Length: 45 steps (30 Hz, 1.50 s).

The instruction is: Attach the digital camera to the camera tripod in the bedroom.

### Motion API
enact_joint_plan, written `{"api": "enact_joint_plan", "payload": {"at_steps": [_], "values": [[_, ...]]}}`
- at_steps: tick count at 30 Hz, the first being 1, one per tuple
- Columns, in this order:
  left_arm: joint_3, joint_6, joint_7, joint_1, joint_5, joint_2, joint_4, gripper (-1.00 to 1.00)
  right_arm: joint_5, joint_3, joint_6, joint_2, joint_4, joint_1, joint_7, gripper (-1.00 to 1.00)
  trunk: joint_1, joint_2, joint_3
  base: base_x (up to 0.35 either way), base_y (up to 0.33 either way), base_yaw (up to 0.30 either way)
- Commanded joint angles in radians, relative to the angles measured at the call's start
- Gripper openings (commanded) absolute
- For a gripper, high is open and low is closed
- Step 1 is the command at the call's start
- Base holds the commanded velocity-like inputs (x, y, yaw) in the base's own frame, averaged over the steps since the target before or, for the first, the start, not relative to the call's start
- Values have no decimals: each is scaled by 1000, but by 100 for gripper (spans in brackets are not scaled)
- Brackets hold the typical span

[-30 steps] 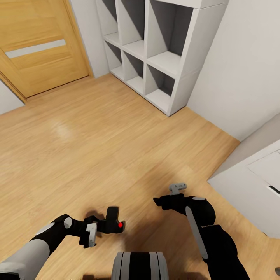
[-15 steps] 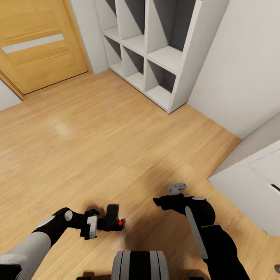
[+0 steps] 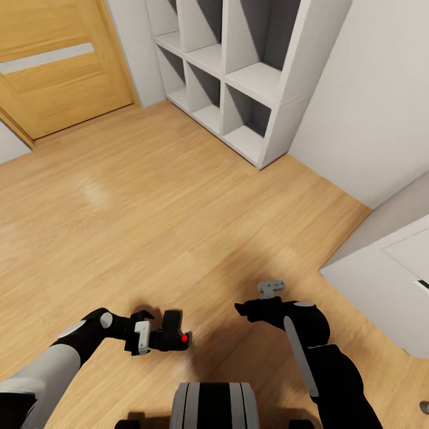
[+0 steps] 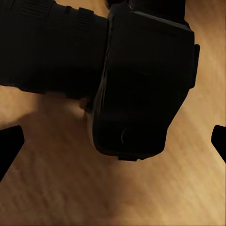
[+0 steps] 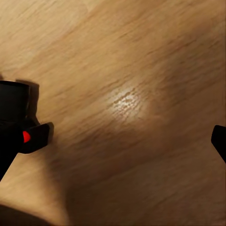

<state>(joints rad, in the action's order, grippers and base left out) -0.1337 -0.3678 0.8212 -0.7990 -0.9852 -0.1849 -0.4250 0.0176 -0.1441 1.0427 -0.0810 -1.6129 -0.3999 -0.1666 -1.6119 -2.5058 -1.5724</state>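
Black and chunky, the digital camera (image 3: 173, 335) sits on the wood floor (image 3: 149, 220) by the open left gripper. The right gripper (image 3: 245, 310) carries nothing; its finger gap is unclear. Beyond, white cube shelves (image 3: 238, 77) stand bare, cut off above.

Open wood floor (image 3: 149, 220) from 9 to 12 o'clock, white cube shelf (image 3: 238, 77) at 1, white cabinet (image 3: 387, 280) at 3, oak door (image 3: 53, 65) at 11.

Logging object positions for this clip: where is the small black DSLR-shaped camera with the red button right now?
In the head view, the black digital camera sits low and left of centre, resting on the light wood floor by the open left gripper, just ahead of the robot's base.
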Motion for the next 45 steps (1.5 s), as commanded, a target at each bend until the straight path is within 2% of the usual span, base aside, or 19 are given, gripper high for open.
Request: {"api": "enact_joint_plan", "payload": {"at_steps": [1,45], "values": [[-2,-5,0,0,-5,0,-1,100,1,0,4,0,-1,0,-1,100,0,0,-2,0,0,0],[-12,-14,0,-30,-22,3,-3,100,1,-1,4,0,-1,0,-1,100,0,0,-70,0,0,0]]}}
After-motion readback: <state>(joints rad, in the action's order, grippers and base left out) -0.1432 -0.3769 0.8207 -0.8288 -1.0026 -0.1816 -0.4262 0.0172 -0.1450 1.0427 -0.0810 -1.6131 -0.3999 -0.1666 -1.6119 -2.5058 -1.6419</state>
